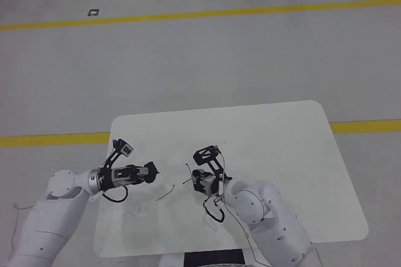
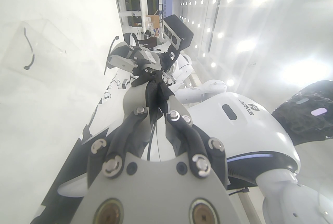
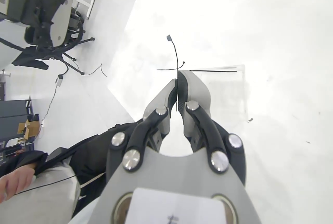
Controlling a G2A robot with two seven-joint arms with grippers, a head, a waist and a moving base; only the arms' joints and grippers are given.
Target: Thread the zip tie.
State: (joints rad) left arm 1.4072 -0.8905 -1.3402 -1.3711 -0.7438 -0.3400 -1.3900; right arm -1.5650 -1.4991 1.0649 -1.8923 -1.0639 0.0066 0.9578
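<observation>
My right gripper [image 3: 177, 76] is shut on a thin black zip tie [image 3: 174, 53], whose square head points away from the fingers while a short tail pokes back between them. From above, this gripper [image 1: 194, 179] hovers over the white table [image 1: 281, 133] about midway from front to back, the tie [image 1: 187, 168] sticking up from it. My left gripper [image 1: 153, 171] faces it from the left, a short gap apart. In the left wrist view the left gripper [image 2: 155, 91] is shut, with a thin black zip tie strand [image 2: 151, 136] running back between the fingers.
A clear plastic box [image 3: 242, 94] stands on the table just beyond the right gripper, with a spare zip tie [image 3: 213, 70] at it. That box [image 2: 52, 27] holds a curved tie [image 2: 30, 50]. A loose tie [image 1: 166, 194] lies between the grippers.
</observation>
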